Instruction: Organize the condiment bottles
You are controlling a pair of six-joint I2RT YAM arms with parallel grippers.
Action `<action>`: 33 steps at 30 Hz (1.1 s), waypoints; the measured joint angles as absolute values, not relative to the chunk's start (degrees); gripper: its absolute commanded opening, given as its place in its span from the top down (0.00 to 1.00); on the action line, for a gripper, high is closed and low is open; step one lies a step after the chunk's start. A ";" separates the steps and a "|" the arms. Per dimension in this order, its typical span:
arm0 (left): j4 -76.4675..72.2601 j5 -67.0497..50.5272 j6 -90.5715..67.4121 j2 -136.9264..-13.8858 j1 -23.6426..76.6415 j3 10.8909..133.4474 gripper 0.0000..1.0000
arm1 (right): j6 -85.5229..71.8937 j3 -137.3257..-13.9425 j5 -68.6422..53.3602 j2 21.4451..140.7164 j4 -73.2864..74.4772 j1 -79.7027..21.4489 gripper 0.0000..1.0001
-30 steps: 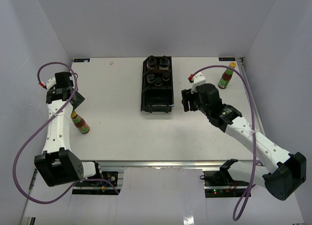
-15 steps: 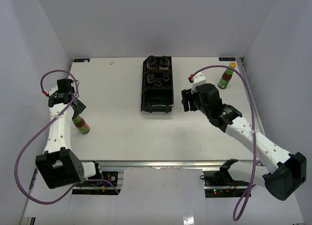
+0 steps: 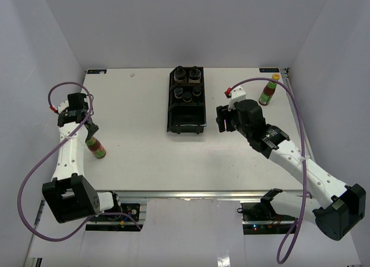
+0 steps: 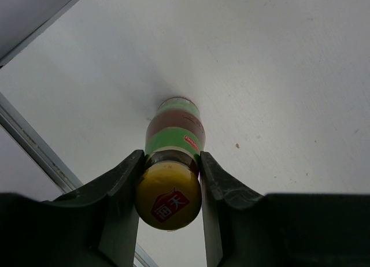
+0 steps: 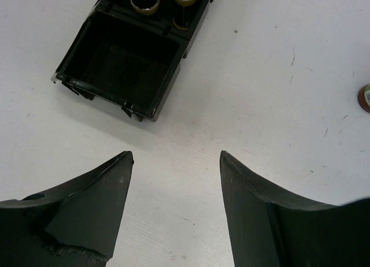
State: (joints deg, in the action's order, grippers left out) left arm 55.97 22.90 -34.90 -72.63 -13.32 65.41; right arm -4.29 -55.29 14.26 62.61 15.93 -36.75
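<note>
At the table's left, a slim red-brown sauce bottle (image 3: 96,148) with a green label stands upright. My left gripper (image 3: 89,132) is shut on its neck just under the yellow cap (image 4: 168,201), one finger (image 4: 124,177) pressing each side. A second sauce bottle (image 3: 267,92) stands at the far right, only its edge (image 5: 365,98) showing in the right wrist view. Several black-capped jars (image 3: 188,84) fill the two far compartments of the black tray (image 3: 186,130). My right gripper (image 3: 222,120) hangs open above bare table, right of the tray, with nothing between its fingers.
The tray's near compartment (image 5: 124,62) holds nothing. White walls enclose the table on the left, back and right. A purple cable loops from each arm. The metal front edge of the table (image 4: 34,148) runs close beside the held bottle.
My left gripper came down over the left sauce bottle and closed on its neck. The right arm barely shifted.
</note>
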 measured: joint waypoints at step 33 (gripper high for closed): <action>61.77 14.26 -30.46 -88.55 10.98 90.91 1.00 | -4.03 -55.29 16.12 62.59 15.67 -36.75 0.32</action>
State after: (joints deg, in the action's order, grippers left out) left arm 61.77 14.26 -30.46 -88.55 10.98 90.91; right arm -4.03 -55.29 16.12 62.59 15.67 -36.75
